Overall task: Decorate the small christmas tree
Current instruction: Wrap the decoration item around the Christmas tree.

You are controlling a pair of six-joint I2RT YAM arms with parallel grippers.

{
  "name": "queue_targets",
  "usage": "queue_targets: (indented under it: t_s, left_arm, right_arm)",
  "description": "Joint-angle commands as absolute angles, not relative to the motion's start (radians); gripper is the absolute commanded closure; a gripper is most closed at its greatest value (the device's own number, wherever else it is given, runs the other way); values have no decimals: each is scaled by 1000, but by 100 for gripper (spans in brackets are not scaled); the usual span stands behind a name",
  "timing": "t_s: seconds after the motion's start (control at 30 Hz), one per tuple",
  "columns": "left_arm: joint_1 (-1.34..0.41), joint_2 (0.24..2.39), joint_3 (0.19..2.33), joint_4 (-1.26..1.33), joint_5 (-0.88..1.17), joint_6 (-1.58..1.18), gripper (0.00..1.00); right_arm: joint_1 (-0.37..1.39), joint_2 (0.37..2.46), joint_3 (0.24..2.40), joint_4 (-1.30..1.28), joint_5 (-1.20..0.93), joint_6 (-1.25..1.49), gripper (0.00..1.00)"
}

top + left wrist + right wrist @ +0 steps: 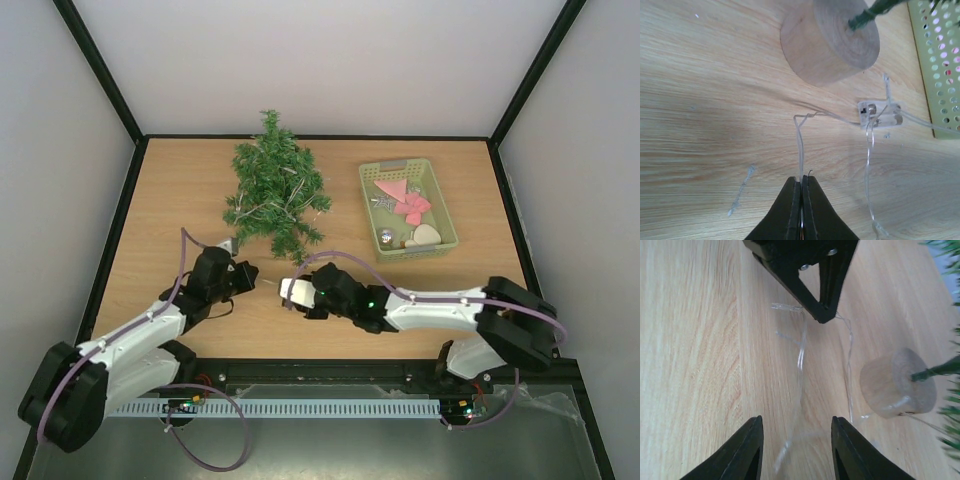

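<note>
The small christmas tree (275, 190) stands upright on the wooden counter (170, 200) on its round wooden base (830, 42). A thin clear wire (800, 145) trails across the counter from near that base, and a small clear battery box (880, 114) on the wire lies just beside the base. The left jaws, low over the counter a little nearer the arms than the base, are pressed together and pinch a strand of the wire at their tips. The right jaws, close to the base on its other side and facing the left jaws, stand apart with a strand lying loose on the counter between them, neither finger touching it. A pale green basket (446, 205) holding pink ornaments (410, 200) sits farther right of the base.
</note>
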State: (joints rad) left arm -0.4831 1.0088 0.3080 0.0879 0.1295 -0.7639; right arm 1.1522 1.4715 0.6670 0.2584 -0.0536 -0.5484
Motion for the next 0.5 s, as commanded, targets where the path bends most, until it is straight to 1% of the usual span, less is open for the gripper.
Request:
queue_targets:
  t_s: [0.0,0.2,0.3,0.47]
  left_arm:
    - [-469,918,332,-17,37,-777,98]
    - [-444,831,369,-72,2,-804,98]
    - [-442,818,397,-107,-9,-818,98]
    - [-440,783,431,-173,-56,-845,98]
  right_arm:
    - [1126,1315,601,207,-73,-496,65]
    - [1058,1102,490,265,-86,-397,65]
    - [1050,1049,480,292,-61,-302,64]
    - [1049,1022,475,343,20,-113,64]
